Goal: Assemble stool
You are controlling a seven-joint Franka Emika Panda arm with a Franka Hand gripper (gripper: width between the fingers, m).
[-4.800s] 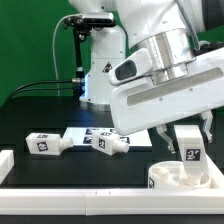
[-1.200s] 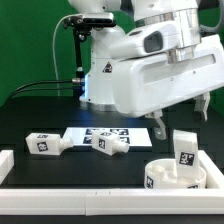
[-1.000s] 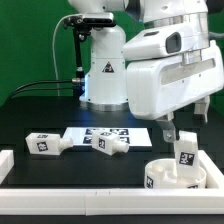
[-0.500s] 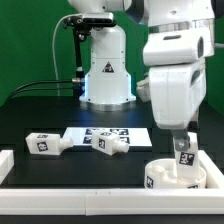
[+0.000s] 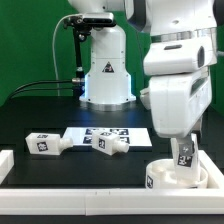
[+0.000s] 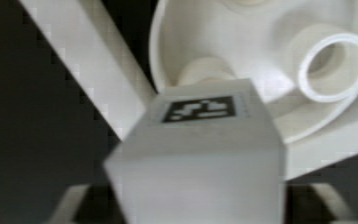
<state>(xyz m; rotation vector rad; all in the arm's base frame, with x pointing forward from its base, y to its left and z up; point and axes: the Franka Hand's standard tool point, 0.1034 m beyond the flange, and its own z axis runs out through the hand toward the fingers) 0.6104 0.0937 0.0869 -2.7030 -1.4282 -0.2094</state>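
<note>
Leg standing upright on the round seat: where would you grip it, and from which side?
Probably the upper end of the leg, coming from straight above. It stands upright on the seat, so its lower end is blocked by the seat, while the flat opposite sides higher up are free to clamp.
</note>
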